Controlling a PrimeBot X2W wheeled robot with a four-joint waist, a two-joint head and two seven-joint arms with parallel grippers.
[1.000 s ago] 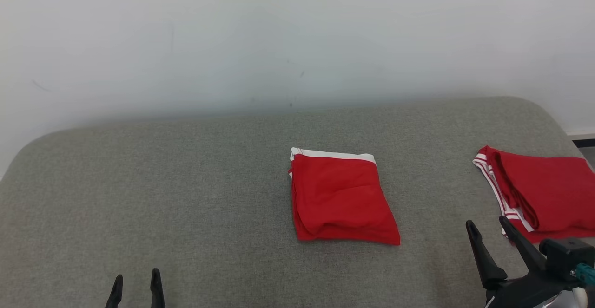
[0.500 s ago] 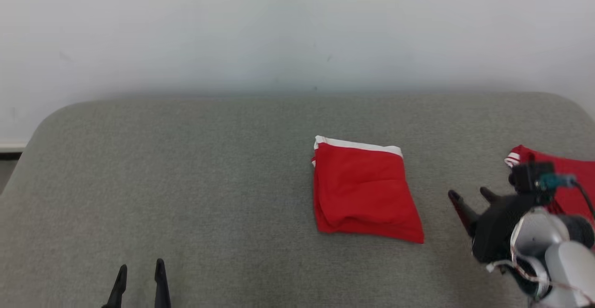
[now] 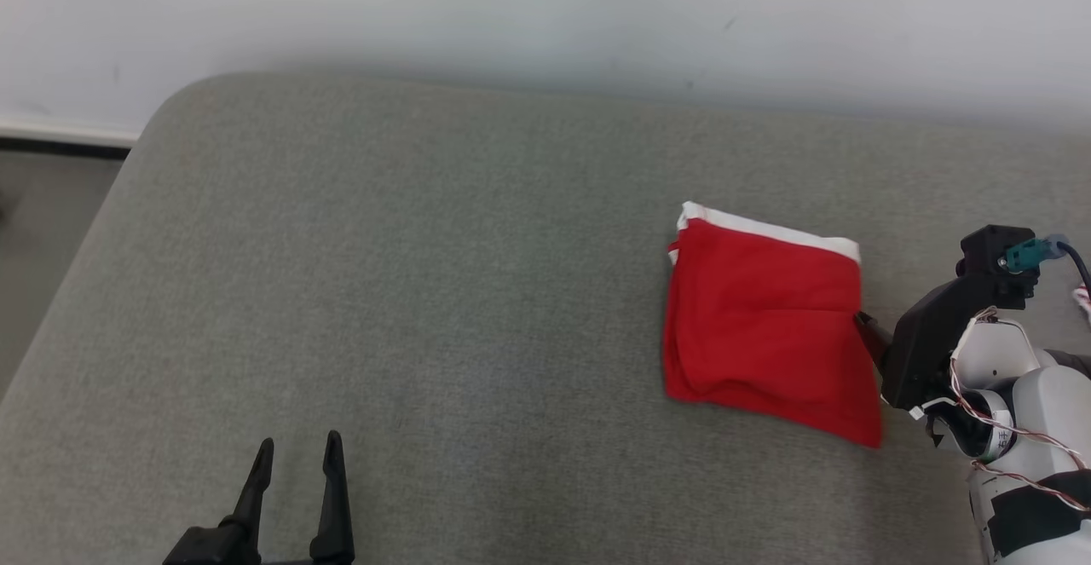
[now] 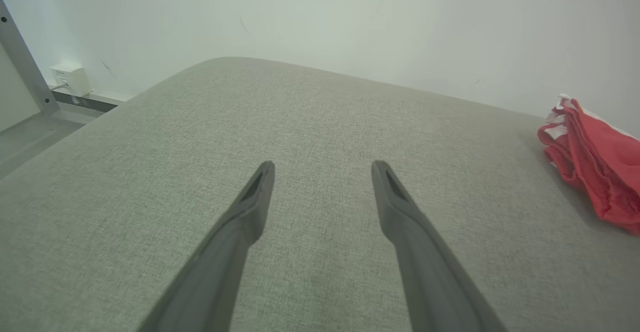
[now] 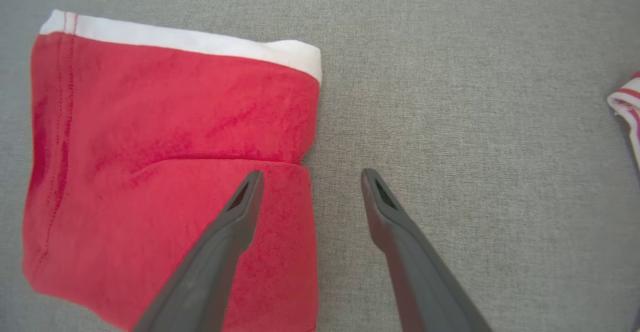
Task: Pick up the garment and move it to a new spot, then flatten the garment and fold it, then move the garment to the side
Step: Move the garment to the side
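A folded red garment (image 3: 763, 326) with a white band along its far edge lies flat on the grey cushion (image 3: 426, 292). My right gripper (image 3: 869, 335) is at the garment's right edge. In the right wrist view this gripper (image 5: 311, 174) is open, with one finger over the red garment (image 5: 165, 172) and the other over bare cushion; the garment's right edge runs between them. My left gripper (image 3: 294, 454) stands open near the front edge, far to the garment's left. The left wrist view shows its open fingers (image 4: 322, 167) over bare cushion, with red cloth (image 4: 595, 172) at the right.
A second red garment with white stripes peeks in at the right edge (image 5: 627, 106), also as a sliver (image 3: 1084, 296) behind my right wrist. The cushion's rounded left corner (image 3: 162, 113) drops to the floor. A white wall (image 3: 545, 11) runs behind.
The camera has turned, so the whole picture shifted right. My right gripper has moved from beside the second garment to the folded garment's right edge. The left gripper has hardly moved.
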